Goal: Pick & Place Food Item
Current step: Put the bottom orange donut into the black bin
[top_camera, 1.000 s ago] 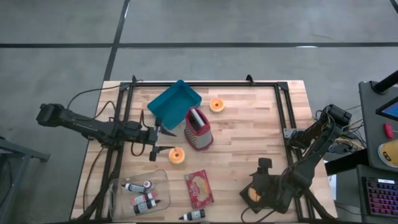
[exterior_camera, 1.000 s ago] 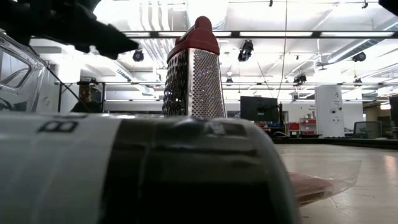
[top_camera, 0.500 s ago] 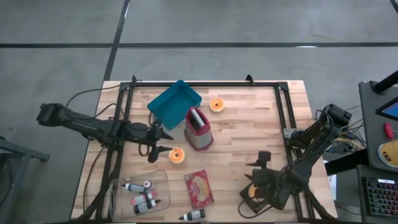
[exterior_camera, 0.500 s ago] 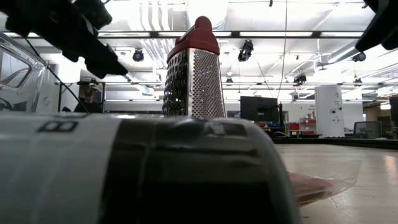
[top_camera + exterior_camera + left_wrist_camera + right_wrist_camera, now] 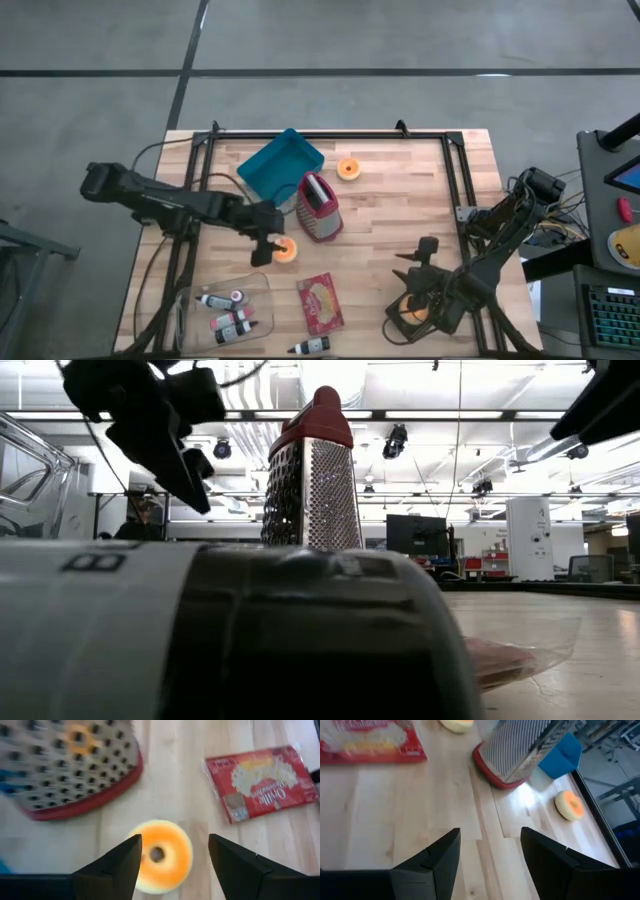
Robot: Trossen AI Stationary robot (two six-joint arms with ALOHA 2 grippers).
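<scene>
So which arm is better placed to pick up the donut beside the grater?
Left. The left gripper, jaws open, sits right by the orange donut, framed between its fingers in its wrist view. The right gripper waits far across the table.

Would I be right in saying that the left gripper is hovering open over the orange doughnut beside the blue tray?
Not quite: the open left gripper hovers over the orange doughnut beside the grater, not the one near the blue tray. The high view shows both doughnuts.

Orange donut (image 5: pixel 161 855), red-rimmed perforated grater (image 5: pixel 65 765)
</scene>
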